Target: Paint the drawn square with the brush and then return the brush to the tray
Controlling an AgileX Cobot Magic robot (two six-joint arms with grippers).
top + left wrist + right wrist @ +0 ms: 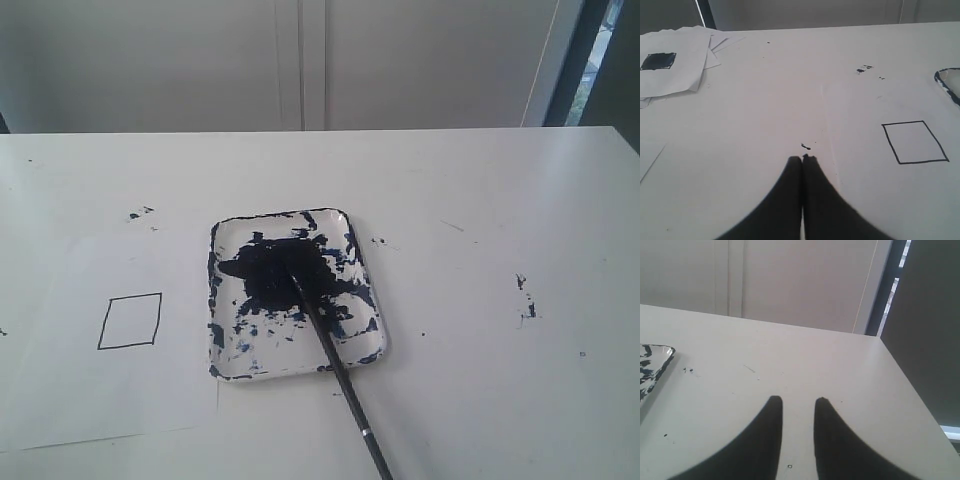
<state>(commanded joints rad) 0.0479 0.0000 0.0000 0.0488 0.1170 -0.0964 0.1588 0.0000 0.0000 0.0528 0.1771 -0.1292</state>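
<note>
The drawn square (130, 321) is a blank black outline on white paper at the left; the left wrist view also shows the drawn square (914, 142). The white tray (232, 368), smeared with dark navy paint, sits mid-table. The brush (340, 378) lies with its dark tip in the tray and its handle slanting over the tray's near rim toward the table's front edge. Neither arm appears in the exterior view. My left gripper (803, 159) is shut and empty above bare table, apart from the square. My right gripper (798, 401) is open with nothing between its fingers, away from the tray's corner (660, 357).
A loose stack of paper sheets (677, 65), one bearing a filled dark square, lies beyond the left gripper. Paint specks (140, 213) and smears (525, 297) dot the table. The table's far right edge (912, 385) drops off near the right gripper.
</note>
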